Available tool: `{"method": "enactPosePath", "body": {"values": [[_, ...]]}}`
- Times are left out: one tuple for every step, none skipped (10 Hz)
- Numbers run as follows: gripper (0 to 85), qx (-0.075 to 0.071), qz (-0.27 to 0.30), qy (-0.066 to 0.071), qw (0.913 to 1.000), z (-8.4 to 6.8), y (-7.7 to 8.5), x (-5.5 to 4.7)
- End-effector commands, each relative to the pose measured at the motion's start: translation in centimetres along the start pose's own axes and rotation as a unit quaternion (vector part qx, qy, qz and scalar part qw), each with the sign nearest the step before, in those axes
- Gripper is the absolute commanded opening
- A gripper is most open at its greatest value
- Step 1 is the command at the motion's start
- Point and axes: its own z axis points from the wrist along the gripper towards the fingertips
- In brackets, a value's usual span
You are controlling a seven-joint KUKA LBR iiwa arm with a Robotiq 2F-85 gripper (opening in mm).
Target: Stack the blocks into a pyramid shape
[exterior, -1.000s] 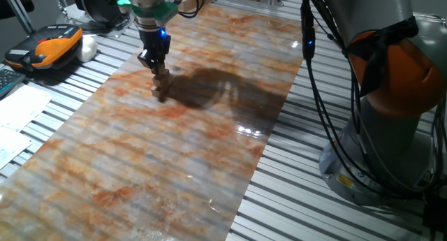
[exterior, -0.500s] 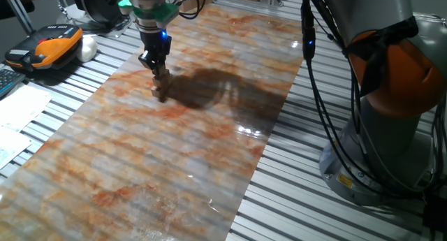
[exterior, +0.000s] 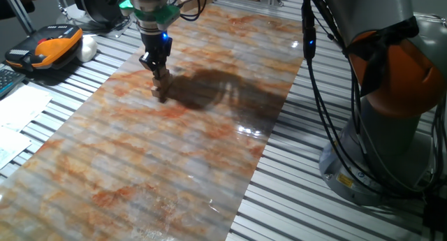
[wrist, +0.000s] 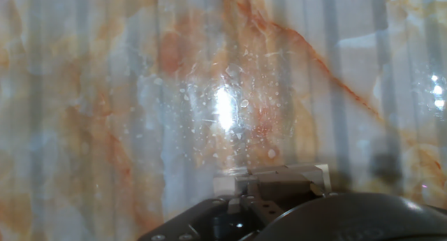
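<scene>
Marble-patterned sheeting in orange, grey and white covered the slatted metal worktop (exterior: 293, 199), with the arm's grey and orange base (exterior: 391, 108) standing at its right and an orange-and-black device (exterior: 52, 47) lying off its far left corner. Over the far left part of that sheet the gripper (exterior: 161, 73) pointed straight down onto a small upright stack of blocks (exterior: 161, 87), its fingers (exterior: 159, 74) at the top block. Whether they were clamped on it I could not tell, and the hand view showed only glossy sheet beyond dark gripper parts.
</scene>
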Motion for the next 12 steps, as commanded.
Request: {"method": "enactPosePath", "body": {"values": [[0.0,0.001,0.0,-0.001,1.0,0.0,0.03,-0.02],[0.0,0.001,0.0,-0.002,1.0,0.03,0.02,-0.03],[0.0,0.001,0.0,-0.002,1.0,0.04,0.02,-0.03],[0.0,0.001,0.001,-0.002,1.0,0.07,0.02,-0.04],[0.0,0.001,0.003,-0.002,1.0,0.08,0.02,-0.04],[0.0,0.001,0.005,0.0,1.0,0.07,0.02,-0.04],[0.0,0.0,0.002,0.003,1.0,0.06,0.01,-0.04],[0.0,0.0,0.004,0.004,1.0,0.05,0.02,-0.04],[0.0,0.0,0.002,0.007,1.0,0.06,0.03,-0.05],[0.0,0.0,-0.001,0.01,1.0,0.05,0.04,-0.06],[0.0,-0.001,-0.002,0.011,0.9999,0.05,0.05,-0.06],[0.0,-0.001,-0.003,0.011,0.9999,0.04,0.03,-0.06]]}}
